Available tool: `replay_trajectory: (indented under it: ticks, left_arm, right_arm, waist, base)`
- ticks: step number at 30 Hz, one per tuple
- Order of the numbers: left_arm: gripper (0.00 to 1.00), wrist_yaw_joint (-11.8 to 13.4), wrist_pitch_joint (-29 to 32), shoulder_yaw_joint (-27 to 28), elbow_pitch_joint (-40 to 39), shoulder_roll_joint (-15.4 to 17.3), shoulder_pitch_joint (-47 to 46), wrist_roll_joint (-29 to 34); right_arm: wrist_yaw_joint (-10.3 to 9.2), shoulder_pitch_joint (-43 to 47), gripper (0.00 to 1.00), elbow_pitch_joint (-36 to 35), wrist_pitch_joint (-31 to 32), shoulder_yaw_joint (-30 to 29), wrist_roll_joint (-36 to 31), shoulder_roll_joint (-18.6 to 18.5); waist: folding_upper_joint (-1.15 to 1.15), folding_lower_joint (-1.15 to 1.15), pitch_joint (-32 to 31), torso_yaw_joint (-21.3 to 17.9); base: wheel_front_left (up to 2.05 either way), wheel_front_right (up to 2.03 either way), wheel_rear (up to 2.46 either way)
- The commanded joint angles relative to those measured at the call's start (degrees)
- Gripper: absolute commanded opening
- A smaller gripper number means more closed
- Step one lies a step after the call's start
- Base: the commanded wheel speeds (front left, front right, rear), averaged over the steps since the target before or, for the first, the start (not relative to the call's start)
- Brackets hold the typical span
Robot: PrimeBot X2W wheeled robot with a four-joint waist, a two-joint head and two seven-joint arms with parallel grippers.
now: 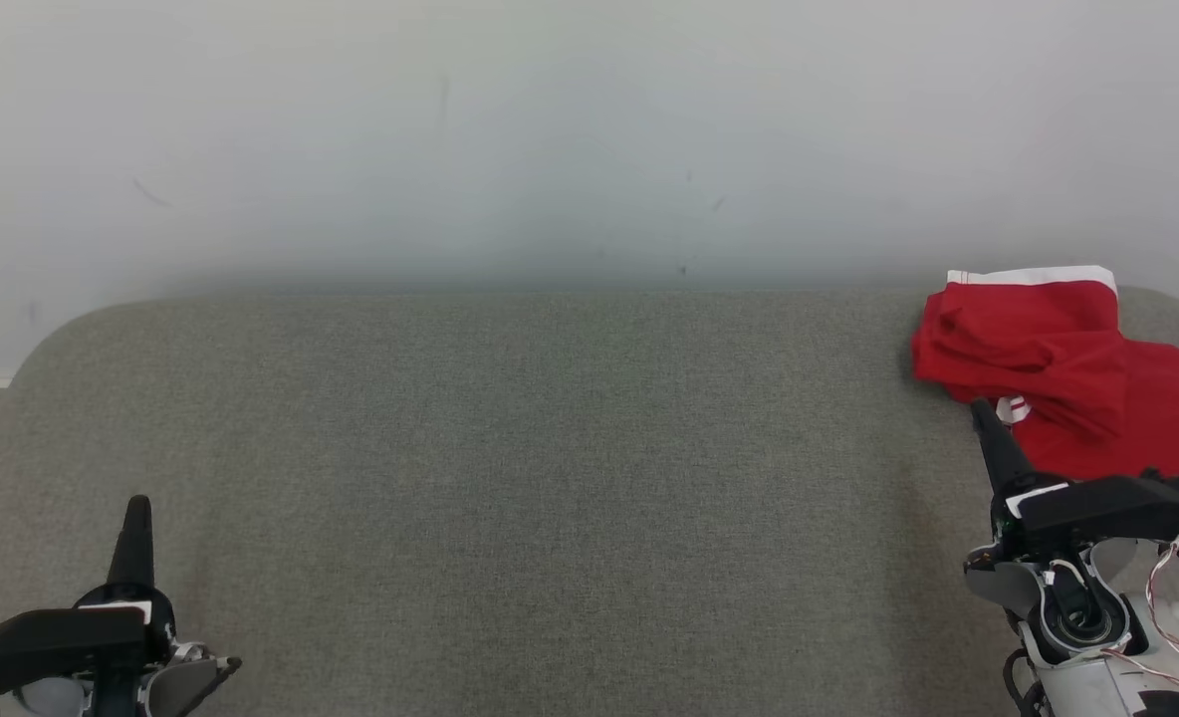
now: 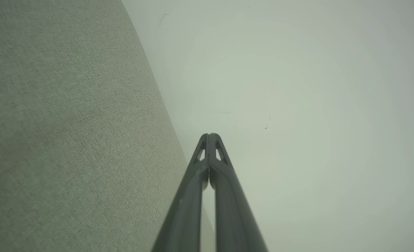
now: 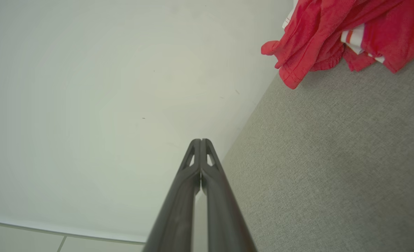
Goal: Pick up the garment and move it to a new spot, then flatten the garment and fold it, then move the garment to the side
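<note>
Both pincers are closed and hold nothing. The left pincer (image 1: 137,506) has its two long dark fingers pressed flat together into one slim, tapering spike with a blunt rounded tip. The right pincer (image 1: 979,410) has the same shape, with small triangular cut-outs showing just below its tip in its own wrist view (image 3: 200,141). The left pincer (image 2: 209,135) has the same cut-outs in its wrist view.

Beneath both lies the table (image 1: 550,448), covered in a grey, finely woven cloth with a slightly fuzzy surface and broadly rounded corners. Beyond the fingertips stands a smooth, matt white wall (image 1: 550,129) with a few faint scuffs.

The garment (image 1: 1048,349) lies on the table just ahead of the right pincer and to its right, well apart from the left pincer. It is a soft red knit, crumpled into loose folds, with a white band along the edge farthest from the pincer. A small white-and-red striped patch shows nearest the tip. In the right wrist view the garment (image 3: 315,35) shows a stitched hem, and bare table lies between it and the fingertips.
</note>
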Motion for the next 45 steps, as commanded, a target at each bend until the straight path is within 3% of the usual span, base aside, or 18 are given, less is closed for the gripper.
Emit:
replay_trajectory:
  ticks: [1, 45]
  left_arm:
    - [0.00, -0.6, 0.3, 0.7, 0.1, 0.0, -1.6, -1.2]
    - [0.00, -4.6, 3.1, 5.5, 4.8, -4.2, -7.6, -14.2]
  right_arm:
    - [-0.01, -1.6, 0.00, 0.0, 0.3, -0.2, 1.1, 0.0]
    - [-0.02, -7.3, 0.00, 3.2, 4.7, -0.3, 16.4, 0.5]
  waist:
    - [0.00, 0.00, 0.1, 0.0]
    - [0.00, 0.00, 3.6, 0.1]
  base:
    - [0.00, 0.00, 0.00]
    - [0.00, 0.00, 0.00]
